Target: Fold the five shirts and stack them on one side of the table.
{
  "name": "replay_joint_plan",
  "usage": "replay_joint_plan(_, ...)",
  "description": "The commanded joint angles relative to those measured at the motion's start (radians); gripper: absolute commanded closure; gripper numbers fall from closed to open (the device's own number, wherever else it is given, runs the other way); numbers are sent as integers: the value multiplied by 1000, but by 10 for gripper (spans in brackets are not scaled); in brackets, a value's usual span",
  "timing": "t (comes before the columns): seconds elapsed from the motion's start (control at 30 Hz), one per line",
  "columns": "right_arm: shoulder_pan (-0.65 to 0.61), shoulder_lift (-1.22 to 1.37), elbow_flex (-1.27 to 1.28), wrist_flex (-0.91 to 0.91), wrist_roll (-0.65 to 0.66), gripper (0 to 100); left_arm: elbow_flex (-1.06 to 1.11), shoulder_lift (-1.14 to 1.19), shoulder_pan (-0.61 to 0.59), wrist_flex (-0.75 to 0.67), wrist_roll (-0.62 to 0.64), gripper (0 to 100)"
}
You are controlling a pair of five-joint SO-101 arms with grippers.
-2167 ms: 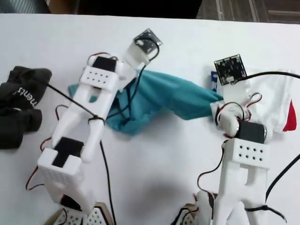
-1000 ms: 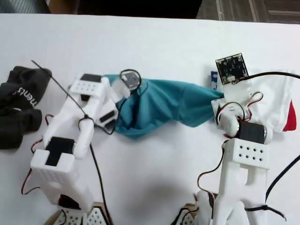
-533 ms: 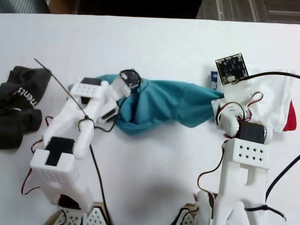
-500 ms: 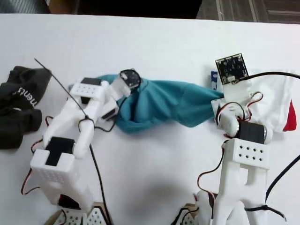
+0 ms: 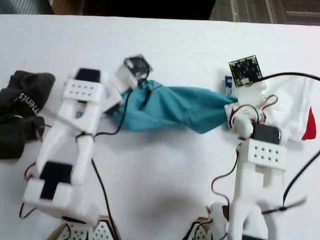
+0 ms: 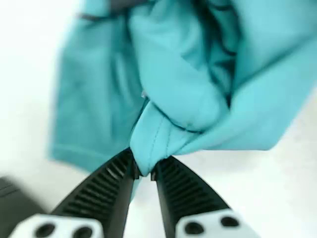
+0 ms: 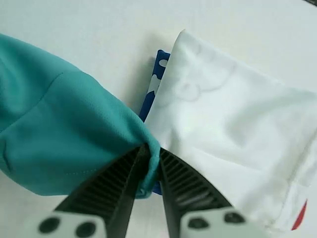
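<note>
Jaws of the left gripper (image 6: 143, 169) were clamped on a bunched fold of the teal shirt (image 5: 175, 106). Jaws of the right gripper (image 7: 151, 157) were pinched tight on the shirt's opposite end. The shirt hung stretched between the two grippers across the middle of the table (image 5: 165, 175). Its right end touched the white shirt (image 5: 295, 105) lying at the right edge.

Over the preceding two seconds the left arm had swung left and slightly near, drawing its end of the shirt along, while the right arm had held position. The sagging bulge on the near side had pulled out into a flatter band.

Judgement: the shirt was being tensioned for spreading, and no fold had yet been made. A crumpled black shirt (image 5: 22, 112) lay at the left edge, just beside the left arm.
</note>
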Motion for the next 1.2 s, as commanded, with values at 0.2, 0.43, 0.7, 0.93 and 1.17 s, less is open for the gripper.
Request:
replay_joint_plan(0.2, 2, 107, -399, 223, 2, 977, -289, -451, -12, 301, -9, 976)
replay_joint_plan(0.43, 2, -99, -578, 532, 8, 977, -292, -537, -155, 279, -23, 976)
replay_joint_plan(0.7, 2, -245, -466, 456, 8, 977, -2, -489, -267, -14, -35, 976)
replay_joint_plan(0.93, -31, -33, -129, 213, 9, 977, 315, -189, -209, -258, -31, 976)
replay_joint_plan(1.17, -186, 220, -43, 58, 5, 977, 286, 133, -196, -374, -29, 976)
